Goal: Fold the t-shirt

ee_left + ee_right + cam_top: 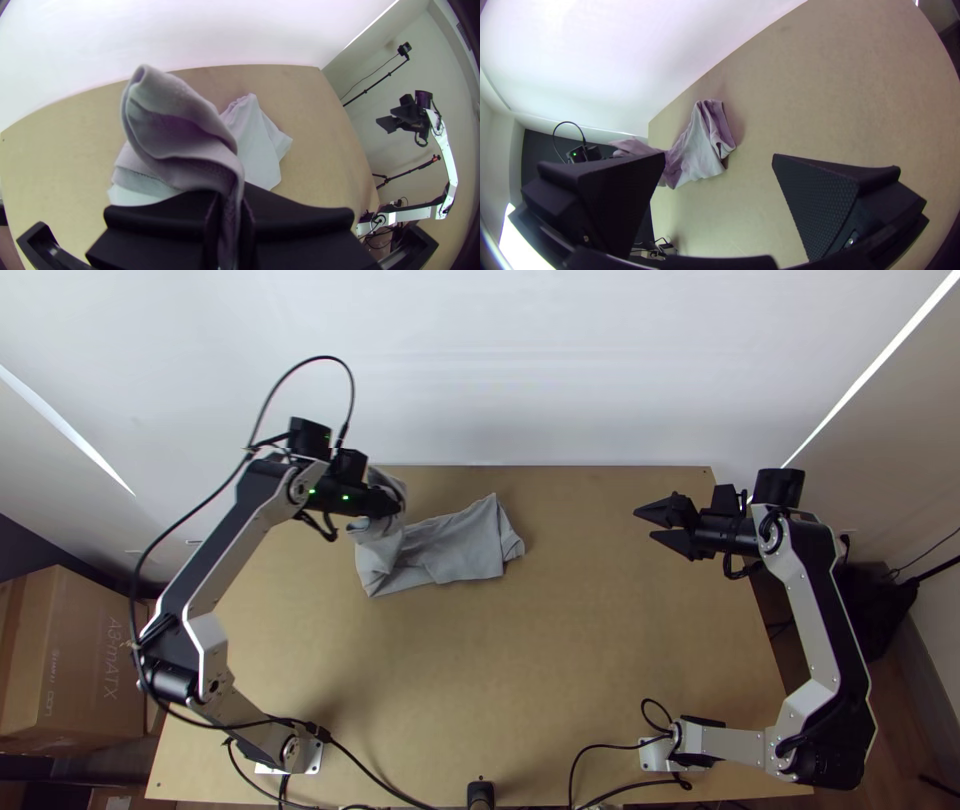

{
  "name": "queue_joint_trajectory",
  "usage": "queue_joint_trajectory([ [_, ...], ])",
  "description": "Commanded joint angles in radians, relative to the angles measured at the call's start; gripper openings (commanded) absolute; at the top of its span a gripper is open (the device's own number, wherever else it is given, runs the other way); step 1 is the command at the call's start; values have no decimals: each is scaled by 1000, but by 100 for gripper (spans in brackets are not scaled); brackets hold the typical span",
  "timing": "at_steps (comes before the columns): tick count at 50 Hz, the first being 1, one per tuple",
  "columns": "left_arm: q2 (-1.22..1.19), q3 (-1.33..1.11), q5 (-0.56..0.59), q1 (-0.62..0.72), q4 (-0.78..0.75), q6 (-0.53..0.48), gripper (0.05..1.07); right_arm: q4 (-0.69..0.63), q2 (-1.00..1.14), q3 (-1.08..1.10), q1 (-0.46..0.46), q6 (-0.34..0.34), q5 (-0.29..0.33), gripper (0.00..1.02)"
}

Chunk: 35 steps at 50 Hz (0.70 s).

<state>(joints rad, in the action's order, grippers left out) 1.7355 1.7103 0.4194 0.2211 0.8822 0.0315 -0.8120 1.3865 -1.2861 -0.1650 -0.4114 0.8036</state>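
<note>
Closest to the camera in the left wrist view, the left gripper (pixel 230 197) is pressed together on a gathered strip of the grey t-shirt (pixel 177 125); a soft, rolled flap stands up just past its tips, while the rest lies farther out ahead of it, crumpled and partly doubled; the cloth looks light and limp, not slippery or fragile, so it should hang from a firm pinch without harm, though it will likely slump and wrinkle wherever it is unsupported.

From the right wrist view, the right gripper (pixel 719 157) is spread wide with nothing between its tips; the t-shirt lies well apart, ahead of it, its free end (pixel 714 127) pleated and turned toward this gripper, its other end rising toward the left one.

In the top view, the t-shirt rests on the table (pixel 560 690) as a bunched strip, running from beneath and beside the left gripper's tips out toward the right gripper; that second gripper would have to travel toward it before taking hold; I would pinch the free end at its two outer corners, one per gripper, since a grip mid-strip would probably only gather more creases.
</note>
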Motion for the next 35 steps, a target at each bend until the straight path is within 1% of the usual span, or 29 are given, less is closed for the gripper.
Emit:
queue_joint_trajectory([
  [1, 75, 81, -24, 55, -20, 47, 8, 7, -47, 42, -8, -7, -1, 98],
  [10, 187, 178, -45, 130, -23, 65, 8, 7, -84, 76, -8, -9, -20, 98],
  [20, 303, 278, -82, 178, -28, 88, 8, 8, -109, 111, -1, -9, -40, 98],
  [24, 343, 310, -94, 204, -42, 91, 8, 10, -121, 128, 13, -10, -64, 98],
  [35, 463, 439, -133, 274, -34, 97, 8, 20, -162, 182, 30, -18, -93, 98],
])
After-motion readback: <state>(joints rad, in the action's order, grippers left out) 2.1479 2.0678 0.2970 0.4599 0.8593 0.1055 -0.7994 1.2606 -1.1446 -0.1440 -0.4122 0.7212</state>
